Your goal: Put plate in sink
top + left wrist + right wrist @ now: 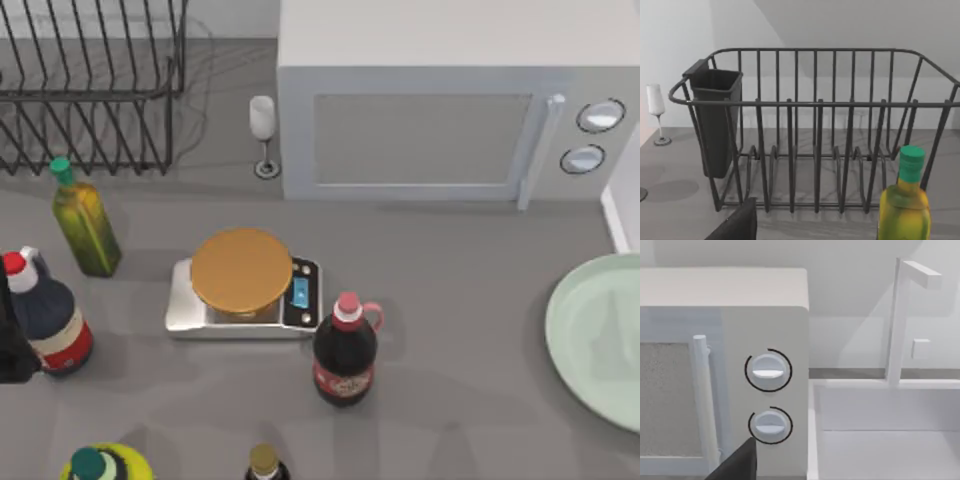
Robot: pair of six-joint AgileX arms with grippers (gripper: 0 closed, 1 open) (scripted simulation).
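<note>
Grey table (470,380), plate (600,335) rightmost.

You've got a microwave (440,110) along the counter's back edge, a dish rack (90,80) in the back-left corner, and a scale (245,295) mid-counter.

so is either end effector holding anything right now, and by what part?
No, neither is holding anything. The plate lies flat at the table's right edge with nothing gripping its visible part; each wrist view shows one dark finger tip near no object.
</note>
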